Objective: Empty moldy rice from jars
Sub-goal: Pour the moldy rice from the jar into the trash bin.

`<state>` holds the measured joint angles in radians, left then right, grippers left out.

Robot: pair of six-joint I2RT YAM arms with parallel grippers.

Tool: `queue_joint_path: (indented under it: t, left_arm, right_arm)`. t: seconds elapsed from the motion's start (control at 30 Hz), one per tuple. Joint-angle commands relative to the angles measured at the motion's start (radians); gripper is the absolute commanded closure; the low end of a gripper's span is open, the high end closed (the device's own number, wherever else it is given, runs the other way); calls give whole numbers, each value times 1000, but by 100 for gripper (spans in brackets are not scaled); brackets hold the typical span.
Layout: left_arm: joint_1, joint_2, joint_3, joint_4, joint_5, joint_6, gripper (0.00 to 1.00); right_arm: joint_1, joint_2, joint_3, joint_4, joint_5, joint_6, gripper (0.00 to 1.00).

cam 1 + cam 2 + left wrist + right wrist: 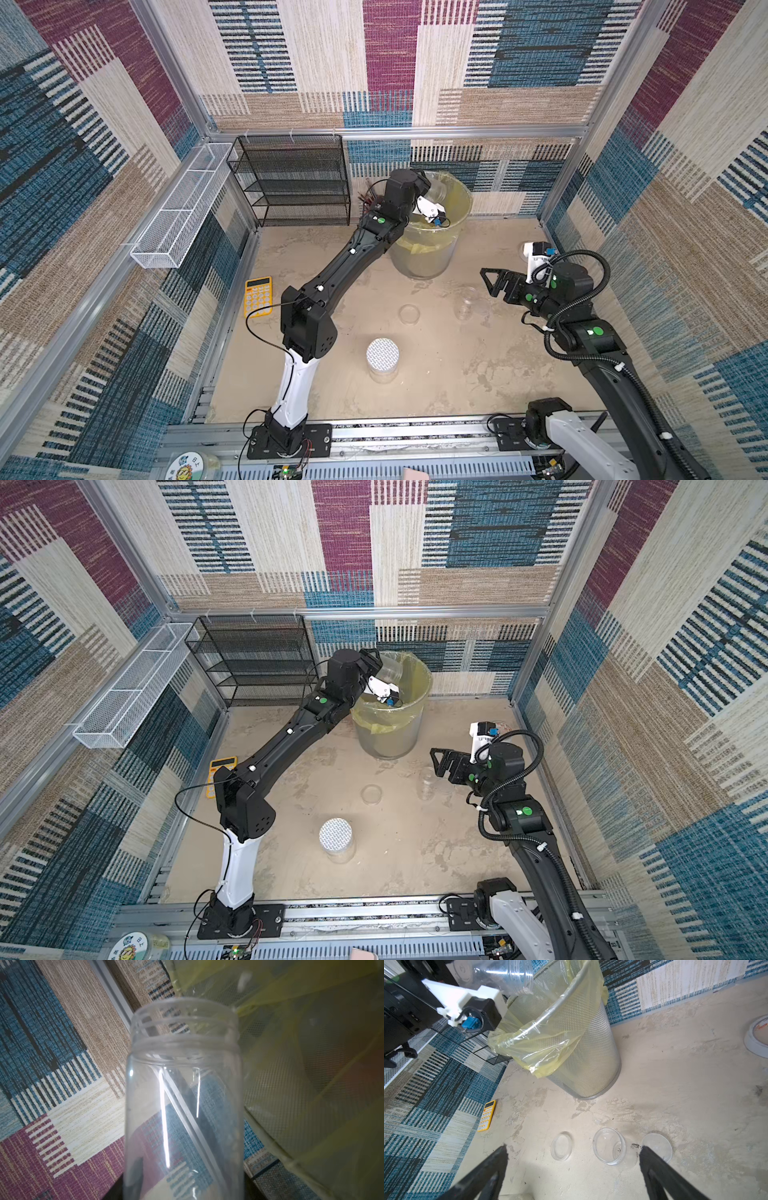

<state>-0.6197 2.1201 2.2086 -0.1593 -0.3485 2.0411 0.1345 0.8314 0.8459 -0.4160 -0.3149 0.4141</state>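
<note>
Near front of worktop [457,374]: lidded jar [383,376] upright, white grid lid [382,352] on, not opened yet. Mid worktop: clear lids [561,1147], two, lie flat; open jar [609,1146] upright between them, looks empty. Above them right gripper [574,1148] wide, holds nothing. Far: left gripper [374,663] clamps held jar [185,1105], tipped over bin [424,257]. No pale grains of moldy rice [234,1142] seem to cling on its wall. You keep mouth inside bag rim, tilt steeper, shake gently. Count: three jars, two loose lids, one bin.

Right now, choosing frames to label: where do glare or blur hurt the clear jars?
Left wrist: white glare streaks run down the held jar; the bag behind looks hazy. Right wrist: table jar sharp, gripper fingers blurred. In both top views it barely shows.
</note>
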Motion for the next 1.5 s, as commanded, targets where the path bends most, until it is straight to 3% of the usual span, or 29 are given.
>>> queue_joint_path:
  t: [0.0,0.1,0.2,0.3,0.4,0.5,0.6,0.63,0.7,0.73,0.8,0.93,1.07,1.1,1.17,1.27,1.37,1.47]
  left_arm:
    - [18,-8,46,-46,-36,-74,100]
    - [-1,-19,-2,-3,-17,-24,100]
    - [4,0,77,-93,-33,-112,100]
    - [-7,-27,-42,-13,-31,-33,100]
    - [6,7,81,-117,-68,-148,100]
    - [-9,6,10,-30,-58,-61,100]
    - [-8,26,103,-110,-67,-144,100]
    - [1,25,101,-116,-72,-133,100]
    - [-16,-19,-65,4,-19,16,100]
    - [-31,-24,-73,15,-13,14,100]
    - [-35,12,73,-114,-49,-130,100]
    - [2,1,23,-65,-86,-85,100]
    - [7,21,85,-136,-95,-183,100]
    - [16,38,103,-147,-101,-165,100]
    - [-13,13,6,-37,-66,-76,100]
    - [-18,28,133,-164,-49,-207,100]
    - [-5,-19,36,-103,-35,-192,100]
    - [-2,-19,146,-267,10,-408,100]
  right_arm:
    - [1,-2,5,31,-19,19,0]
    - [1,-11,-4,44,-14,24,0]
    - [0,1,18,26,-23,18,0]
    - [1,-16,3,35,-12,20,0]
    - [1,-14,13,20,-19,19,0]
    - [1,-31,1,30,-11,20,0]
    - [1,-28,19,13,-18,16,0]
    - [1,-32,22,7,-19,12,0]
    - [1,-43,1,27,-11,17,0]
    - [1,-38,-5,40,-11,19,0]
    - [1,-11,12,23,-31,19,0]
    - [1,-45,0,20,-15,19,0]
    - [1,-42,28,-6,-14,7,0]
    - [0,-44,36,-17,-13,5,0]
    - [1,-59,12,19,-8,9,0]
    - [1,-35,25,11,-33,9,0]
    - [1,-44,19,19,-37,2,0]
    - [0,-46,22,29,-36,-5,0]
